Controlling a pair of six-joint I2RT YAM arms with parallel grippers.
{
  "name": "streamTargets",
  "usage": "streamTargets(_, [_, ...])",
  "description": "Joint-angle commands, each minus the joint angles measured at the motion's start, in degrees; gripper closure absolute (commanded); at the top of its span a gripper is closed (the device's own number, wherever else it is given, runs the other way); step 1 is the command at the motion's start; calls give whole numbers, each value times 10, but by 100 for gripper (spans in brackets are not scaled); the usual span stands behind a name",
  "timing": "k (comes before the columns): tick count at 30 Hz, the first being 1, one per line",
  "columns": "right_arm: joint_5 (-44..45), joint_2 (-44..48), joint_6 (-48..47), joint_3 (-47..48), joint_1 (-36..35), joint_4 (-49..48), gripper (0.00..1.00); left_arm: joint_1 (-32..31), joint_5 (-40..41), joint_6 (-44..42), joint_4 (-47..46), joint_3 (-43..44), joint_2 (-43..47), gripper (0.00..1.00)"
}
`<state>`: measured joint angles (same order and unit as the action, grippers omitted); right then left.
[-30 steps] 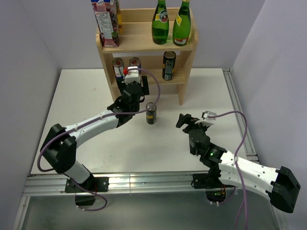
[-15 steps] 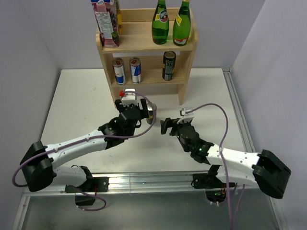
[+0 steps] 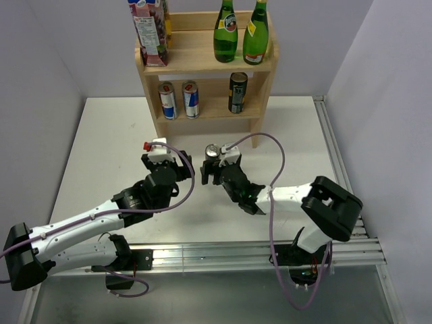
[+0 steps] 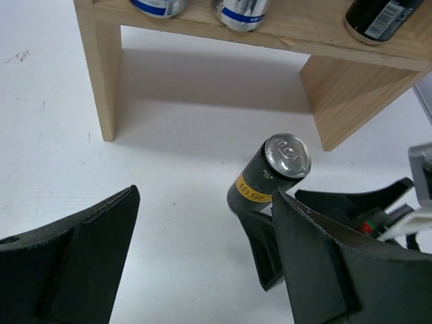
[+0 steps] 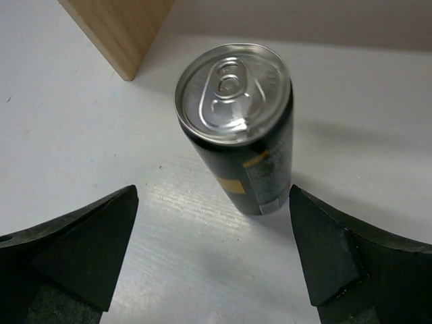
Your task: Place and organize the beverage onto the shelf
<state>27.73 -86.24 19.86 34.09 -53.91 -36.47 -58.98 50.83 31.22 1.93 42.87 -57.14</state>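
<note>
Step in hand, as I judge it: the reach for the one loose can point(image 5: 236, 135), pre-grasp. My right pincer point(image 5: 212, 202) is spread wide w/ the can between its fingers, a gap on both sides, nothing gripped yet. My left pincer point(image 3: 162, 160) is open too, nearly fully, empty, hovering just left of the can over the table point(image 3: 108, 135). The can stands upright on the table, in front of the shelf point(image 3: 264, 94) and apart from it, near the foot of the right side panel. Lower tier has two blue-and-silver cans point(image 3: 167, 100) at left and a dark can point(image 3: 237, 92) toward the right, w/ a gap between; top tier has a carton point(image 3: 150, 30) and two green bottles point(image 3: 225, 32). Next move, IMO: ease the right pincer fwd/down so the pads sit at mid-body, not the rim, centre it, then close. The can is slim and tall, so an off-centre pinch could tip it. Then lift, carry to the lower tier, set it by the dark can, prob. in that gap. Left arm should back off first; it's near enough to crowd the path.
</note>
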Motion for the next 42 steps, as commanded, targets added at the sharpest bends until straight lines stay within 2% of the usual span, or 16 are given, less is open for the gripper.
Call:
streamTargets(1, [14, -47, -12, 42, -5, -46, 0, -3, 18, 11, 17, -10, 30, 14])
streamTargets(11, [51, -160, -17, 100, 10, -114, 2, -3, 35, 0, 55, -21, 94, 14])
streamTargets(17, [73, -210, -19, 131, 17, -143, 12, -3, 35, 2, 66, -28, 113, 14])
streamTargets(20, [82, -225, -21, 137, 21, -156, 20, -3, 34, 0, 62, -32, 111, 14])
streamTargets(25, [76, -239, -23, 136, 28, -175, 25, -3, 33, -4, 57, -31, 103, 14])
streamTargets(29, [69, -238, -21, 141, 31, -163, 53, -3, 33, -7, 50, -32, 101, 14])
streamTargets(31, [67, -228, -26, 142, 30, -154, 63, -3, 34, -6, 49, -32, 100, 14])
streamTargets(32, [66, -221, -27, 142, 31, -143, 75, -3, 34, -6, 50, -32, 100, 14])
streamTargets(35, [76, -185, -26, 142, 29, -107, 95, -3, 36, -5, 49, -35, 102, 14])
streamTargets(38, [90, -136, -27, 142, 27, -63, 100, -3, 39, -4, 46, -39, 104, 14])
streamTargets(42, [122, -58, -32, 158, 21, 5, 100, -3, 47, -3, 42, -43, 103, 13])
